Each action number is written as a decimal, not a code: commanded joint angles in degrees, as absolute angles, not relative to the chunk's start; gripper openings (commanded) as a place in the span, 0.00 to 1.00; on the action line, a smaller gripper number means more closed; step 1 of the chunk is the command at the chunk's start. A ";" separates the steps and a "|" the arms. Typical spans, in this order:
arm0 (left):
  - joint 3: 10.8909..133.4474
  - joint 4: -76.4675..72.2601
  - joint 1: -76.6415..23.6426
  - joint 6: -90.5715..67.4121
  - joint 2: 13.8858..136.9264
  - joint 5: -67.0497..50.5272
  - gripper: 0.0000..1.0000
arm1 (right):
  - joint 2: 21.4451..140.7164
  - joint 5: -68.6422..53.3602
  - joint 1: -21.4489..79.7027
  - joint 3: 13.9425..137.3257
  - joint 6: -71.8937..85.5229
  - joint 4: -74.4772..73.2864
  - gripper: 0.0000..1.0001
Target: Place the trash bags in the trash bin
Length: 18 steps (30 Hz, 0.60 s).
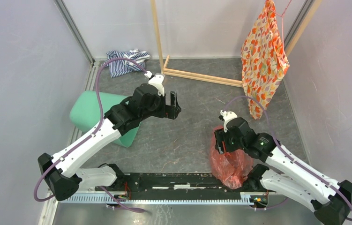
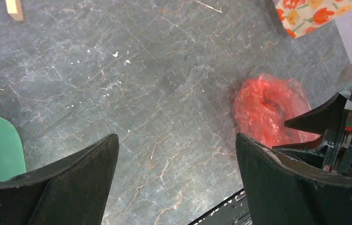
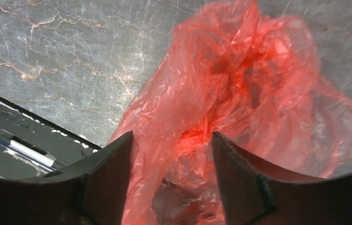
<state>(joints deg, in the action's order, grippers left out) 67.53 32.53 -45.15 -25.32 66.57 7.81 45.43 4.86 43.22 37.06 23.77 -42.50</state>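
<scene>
**Bench stock: one bag, one bin, two arms**

- Trash bags (image 1: pixel 230 165): one, red-orange and crinkly, lying crumpled on the grey bench (image 1: pixel 188 140) at its near right and reaching the black rail (image 1: pixel 174 180) along the near edge.
- Trash bin (image 1: pixel 88 110): one, mint green, sitting at the far left, well apart from the bag. It is looking tipped over rather than upright.
- Right gripper (image 3: pixel 171 138): one, hanging over the bag. Its jaws are standing apart, with the plastic bunching up in the gap between them.
- Left gripper (image 2: pixel 176 138): one, hovering above bare bench between bin and bag. Its jaws are spread wide and holding nothing.
- Other things:
  - One blue-striped cloth (image 1: pixel 126 61) is lying at the far left corner.
  - One orange floral cloth (image 1: pixel 263 56) is hanging at the far right.
  - One wooden frame (image 1: pixel 202 76) is standing along the back.
- Hard to see:
  - The left arm is crossing the bin's right end, so its mouth is staying hidden.
  - The right arm is covering the bag's top in the overhead view.
</scene>
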 commanded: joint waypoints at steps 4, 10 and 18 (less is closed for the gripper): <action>65.21 28.44 -45.53 -28.39 67.07 4.26 1.00 | 47.00 3.85 43.69 35.70 29.10 -35.27 0.29; 64.42 27.92 -45.53 -29.18 66.89 3.14 0.98 | 52.63 7.91 43.70 40.87 31.01 -28.74 0.00; 64.15 27.46 -45.53 -29.53 66.54 2.69 0.96 | 63.34 14.11 43.60 47.90 33.58 -15.76 0.00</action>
<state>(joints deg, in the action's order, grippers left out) 64.31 30.22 -45.15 -27.22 67.02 3.84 59.92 10.15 43.51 44.27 31.29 -26.02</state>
